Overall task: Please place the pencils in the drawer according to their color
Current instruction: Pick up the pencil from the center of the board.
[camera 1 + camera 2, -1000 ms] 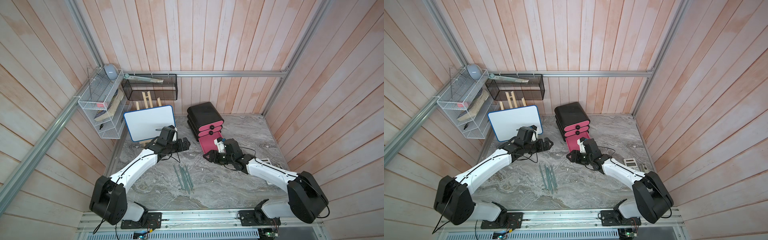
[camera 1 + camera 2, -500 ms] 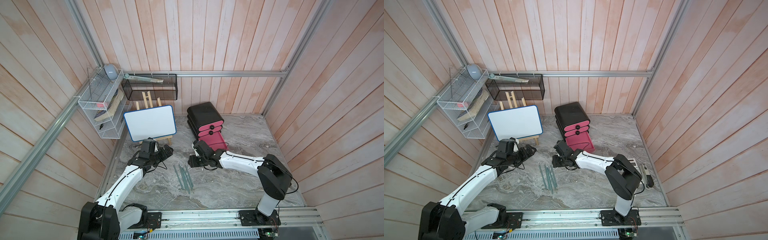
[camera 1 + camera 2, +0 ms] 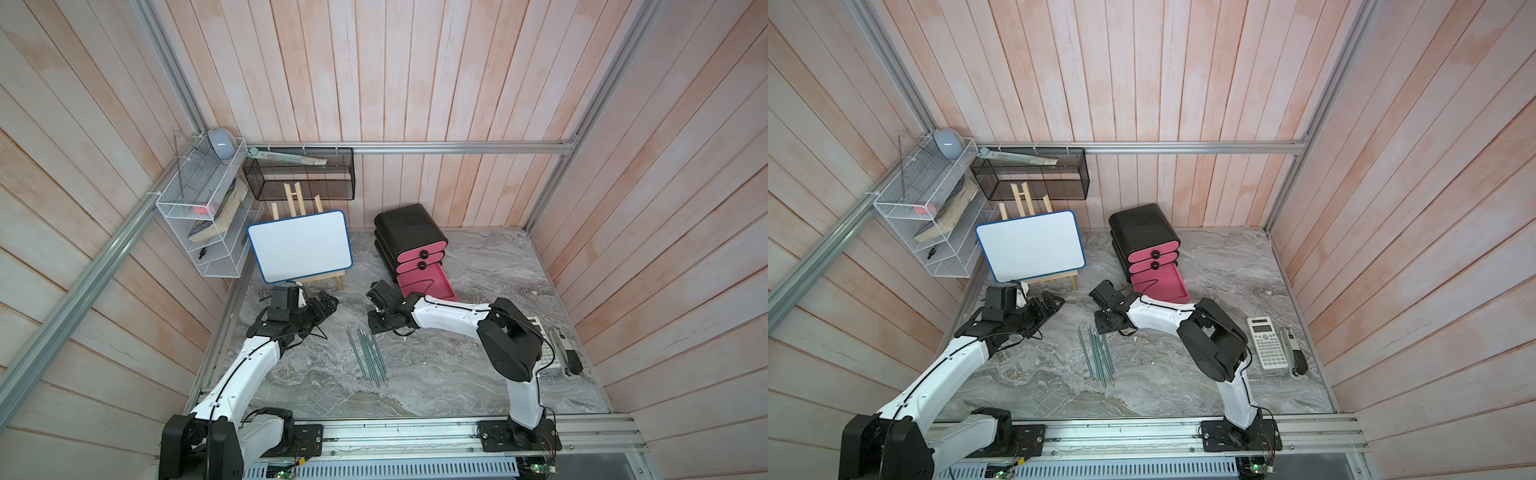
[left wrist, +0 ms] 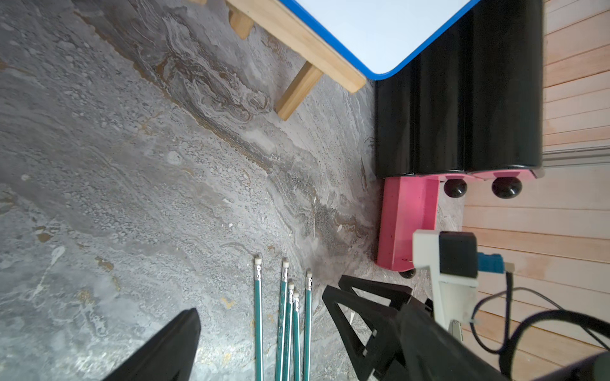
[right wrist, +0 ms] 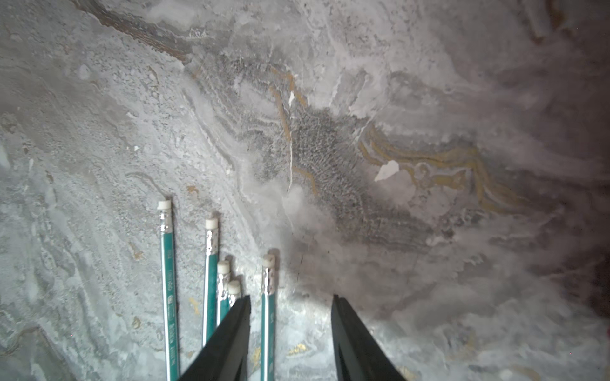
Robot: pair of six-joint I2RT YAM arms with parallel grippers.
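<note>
in both top views the teal pencils (image 3: 368, 353) (image 3: 1098, 353) lie side by side on the counter (image 3: 457, 374), in front of the drawer (image 3: 409, 226) (image 3: 1144, 226) and apart from it. its bottom tray (image 3: 432, 282) is pulled out and the two above are pushed in. my right jaws are down at the pencils' far ends, between them and the tray. my left jaws hang on the other side, near the foot of the whiteboard (image 3: 301, 245), clear of the pencils. from up here i cannot tell how far either pair is parted. in the left wrist view five pencils (image 4: 284, 323) point their white eraser tips toward the drawer (image 4: 462, 99) and its open tray (image 4: 406, 214). one left finger (image 4: 171, 343) shows to one side of them and a dark mass to the other, so my left jaws look wide, with nothing in them. my right jaws show just beside the outermost pencil. in the right wrist view my right jaws stand partly apart, low over the counter (image 5: 429, 132), and the fingers (image 5: 231, 336) are astride one pencil (image 5: 268, 313). it lies in the gap close to one finger and away from the other, not pinched. the other four lie outside the gap, two of them running in behind that finger.
</note>
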